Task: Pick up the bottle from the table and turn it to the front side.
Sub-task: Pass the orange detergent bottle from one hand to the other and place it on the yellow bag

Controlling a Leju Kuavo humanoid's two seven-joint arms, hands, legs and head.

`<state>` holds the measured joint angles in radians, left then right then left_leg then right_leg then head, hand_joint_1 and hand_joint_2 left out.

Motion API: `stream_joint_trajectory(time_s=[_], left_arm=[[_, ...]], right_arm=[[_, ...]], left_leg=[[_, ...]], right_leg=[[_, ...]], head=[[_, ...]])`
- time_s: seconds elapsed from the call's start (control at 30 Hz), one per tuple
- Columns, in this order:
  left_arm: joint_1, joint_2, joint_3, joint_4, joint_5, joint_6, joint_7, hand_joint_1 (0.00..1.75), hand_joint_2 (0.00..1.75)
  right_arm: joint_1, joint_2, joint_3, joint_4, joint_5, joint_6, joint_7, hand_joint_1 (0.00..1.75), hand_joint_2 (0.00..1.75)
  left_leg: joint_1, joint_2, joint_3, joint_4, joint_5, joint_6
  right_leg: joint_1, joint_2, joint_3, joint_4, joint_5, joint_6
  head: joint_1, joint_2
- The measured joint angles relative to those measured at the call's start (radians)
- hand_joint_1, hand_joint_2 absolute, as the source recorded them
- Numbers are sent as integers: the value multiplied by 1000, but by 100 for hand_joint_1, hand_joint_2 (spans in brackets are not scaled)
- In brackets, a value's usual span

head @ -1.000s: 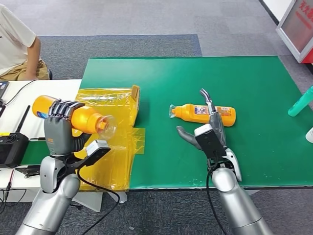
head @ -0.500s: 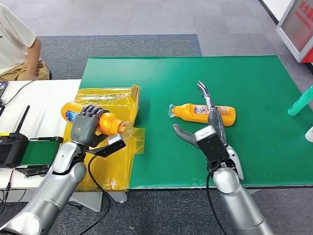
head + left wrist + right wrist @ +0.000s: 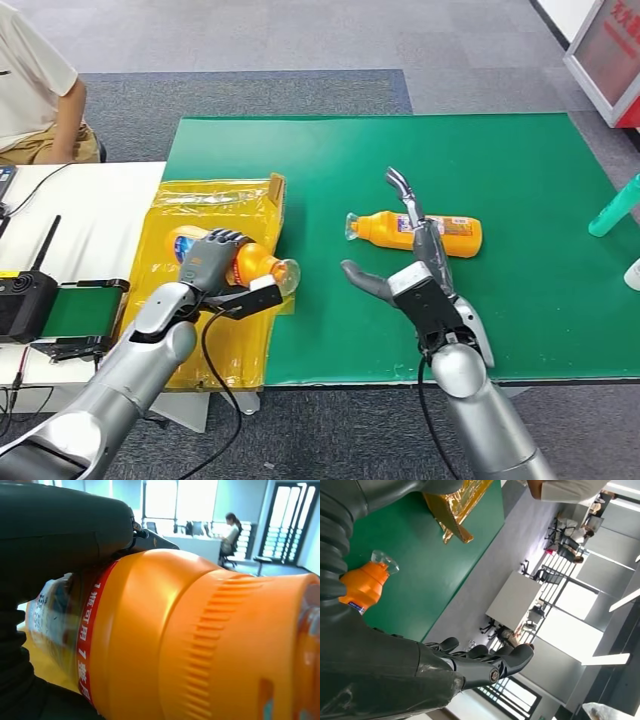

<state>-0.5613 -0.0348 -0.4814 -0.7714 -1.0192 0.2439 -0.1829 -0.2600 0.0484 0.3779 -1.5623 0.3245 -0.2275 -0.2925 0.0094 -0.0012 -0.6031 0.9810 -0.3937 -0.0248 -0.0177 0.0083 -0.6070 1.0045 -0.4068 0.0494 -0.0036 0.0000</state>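
Note:
My left hand point(image 3: 209, 262) grips an orange bottle point(image 3: 253, 264) with a clear cap, held lying sideways low over the yellow tray point(image 3: 226, 205), cap pointing right. In the left wrist view the bottle point(image 3: 196, 640) is huge, its red-and-white label under my dark fingers point(image 3: 56, 530). A second orange bottle point(image 3: 415, 231) lies on its side on the green mat point(image 3: 490, 150), cap to the left. My right hand point(image 3: 419, 265) hovers just in front of it, open, fingers spread and holding nothing. The right wrist view shows that bottle's neck point(image 3: 365, 582) beside my hand point(image 3: 433, 665).
A seated person point(image 3: 34, 95) is at the far left beside the white table point(image 3: 90, 215). A black radio unit point(image 3: 23, 300) sits at the left edge. A teal bottle point(image 3: 615, 215) lies at the mat's right edge.
My left hand has carried its bottle down and to the right, from above the white table to low over the yellow tray. My right hand rose slightly.

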Motion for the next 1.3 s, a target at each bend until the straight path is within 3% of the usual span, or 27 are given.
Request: stream_joint_trajectory(time_s=[0.33,0.37,0.47,0.5,0.6,0.83,0.93,0.97,1.07,1.1,1.23,1.3], left_arm=[[-4,-48,-50,47,56,-12,-12,175,175],[-5,-50,-53,50,57,-11,-12,131,175],[-11,-54,-59,62,66,-6,-11,0,44],[-13,-56,-60,67,71,-3,-8,0,44],[-19,-58,-62,80,84,6,0,0,175],[-24,-58,-65,101,97,9,1,0,175],[-26,-58,-66,107,99,12,1,0,44],[-26,-58,-66,109,101,14,1,0,44],[-28,-58,-67,114,112,22,0,0,175],[-28,-58,-68,116,115,24,0,0,175],[-29,-57,-69,124,126,31,0,0,0],[-29,-57,-70,128,135,40,-2,0,0]], right_arm=[[-7,8,30,12,-9,19,-18,0,175],[-8,8,32,13,-9,20,-18,0,175],[-13,8,38,18,-10,20,-19,0,175],[-15,8,39,19,-11,20,-20,0,175],[-19,8,42,24,-12,20,-22,0,175],[-20,8,44,28,-14,20,-26,0,175],[-20,8,44,30,-14,20,-27,0,175],[-20,8,44,30,-14,20,-27,0,175],[-21,8,44,34,-14,19,-30,0,175],[-21,8,44,36,-15,19,-31,0,175],[-20,8,44,45,-15,16,-32,0,175],[-18,8,44,51,-15,14,-32,0,175]], left_leg=[[0,0,-1,0,0,-1],[0,0,-1,0,0,-1],[0,0,-1,0,1,-1],[0,0,-1,0,1,-1],[0,0,-1,0,1,-1],[0,0,-1,0,1,-1],[0,0,-1,0,1,-1],[0,0,-1,0,1,-1],[0,0,-1,0,1,-1],[0,0,-1,0,1,-1],[0,0,-1,0,1,-1],[0,0,-1,0,1,-1]], right_leg=[[0,0,-1,0,0,0],[0,0,-1,0,0,0],[0,0,-1,0,0,0],[0,0,-1,0,0,0],[0,0,-1,0,0,0],[0,0,-1,0,0,0],[0,0,-1,0,0,0],[0,0,-1,0,0,0],[0,0,-1,0,0,0],[0,0,-1,0,0,0],[0,0,-1,0,0,0],[0,0,-1,0,0,0]], head=[[0,0],[0,0],[0,0],[0,0],[0,0],[0,0],[0,0],[0,0],[0,0],[0,0],[0,0],[0,0]])
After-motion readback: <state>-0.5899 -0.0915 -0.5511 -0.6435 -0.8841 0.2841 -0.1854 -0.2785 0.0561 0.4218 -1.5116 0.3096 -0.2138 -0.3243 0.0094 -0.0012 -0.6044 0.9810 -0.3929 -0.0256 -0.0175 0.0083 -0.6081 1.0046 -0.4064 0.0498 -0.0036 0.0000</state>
